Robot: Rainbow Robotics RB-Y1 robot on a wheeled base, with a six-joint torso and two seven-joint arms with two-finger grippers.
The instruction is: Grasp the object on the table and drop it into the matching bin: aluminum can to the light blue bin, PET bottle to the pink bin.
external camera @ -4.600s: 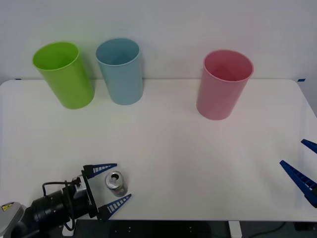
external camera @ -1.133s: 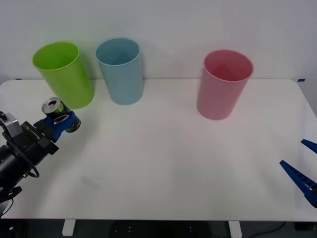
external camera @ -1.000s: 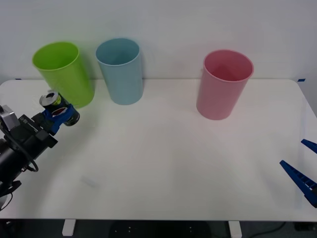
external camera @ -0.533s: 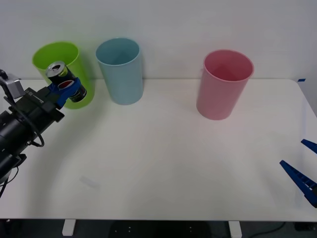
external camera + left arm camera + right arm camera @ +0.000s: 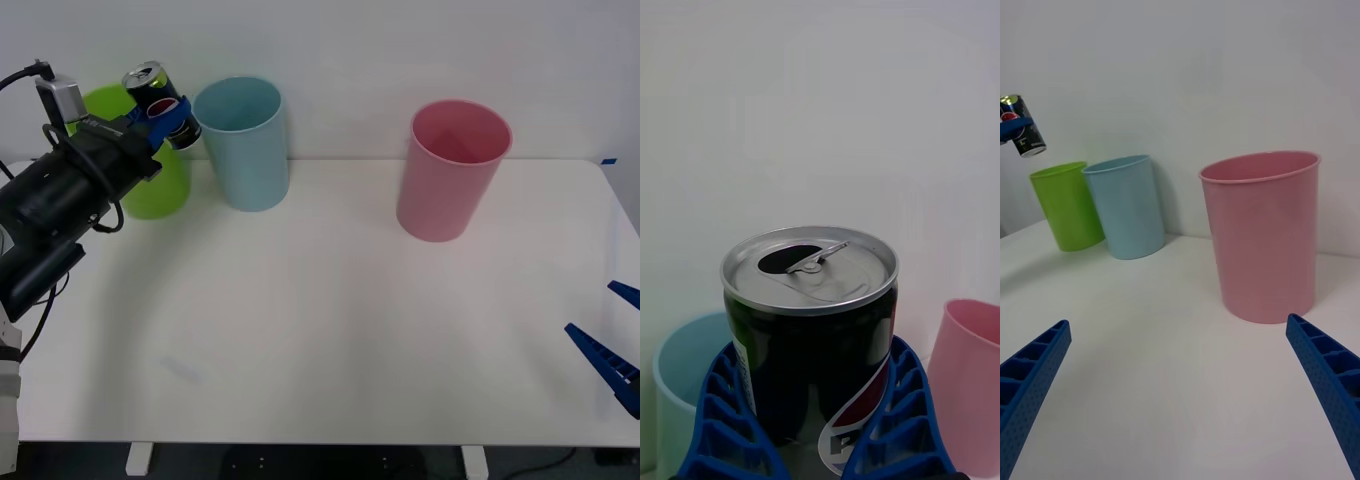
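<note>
Left end effector (image 5: 170, 112) is clamping the small silver-topped dark aluminum can (image 5: 160, 98) mid-body, far left; light, thin-walled, likely dentable. Right end effector (image 5: 612, 352) is idling open.

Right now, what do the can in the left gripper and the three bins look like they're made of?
Can: metal, likely aluminum, with a brushed silver lid, pull-tab and glossy dark printed side. Light blue bin, pink bin and green bin: probably plastic, smooth, uniformly colored, thin-rimmed, with a soft sheen.
</note>
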